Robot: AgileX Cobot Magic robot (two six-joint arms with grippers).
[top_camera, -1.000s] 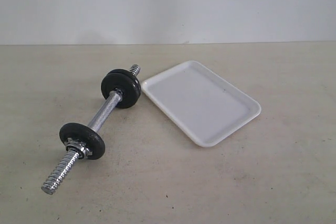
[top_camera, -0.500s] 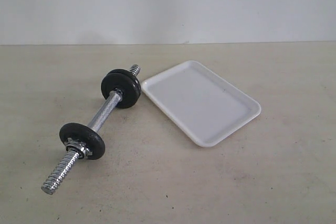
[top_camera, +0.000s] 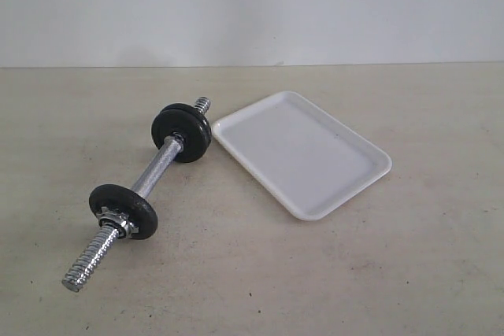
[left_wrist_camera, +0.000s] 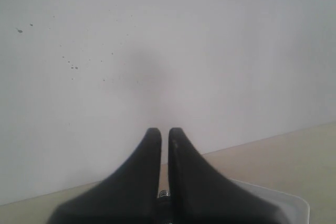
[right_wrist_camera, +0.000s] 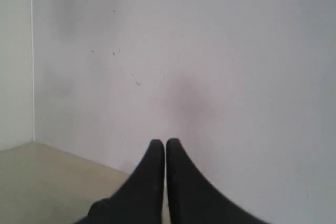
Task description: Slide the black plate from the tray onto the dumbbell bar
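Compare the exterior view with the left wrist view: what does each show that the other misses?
Only the exterior view: the whole dumbbell bar on the table, carrying the far black disc and the near black disc, and the full tray, with no disc in it. Only the left wrist view: the left hand, jaws shut together on nothing. Both: the tray (just a corner in the wrist view), the table and the white wall.

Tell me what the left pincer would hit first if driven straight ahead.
Probably the white wall: the shut left pincer aims at it and nothing shows between, though depth is unclear. The white tray lies beneath, seemingly off that line.
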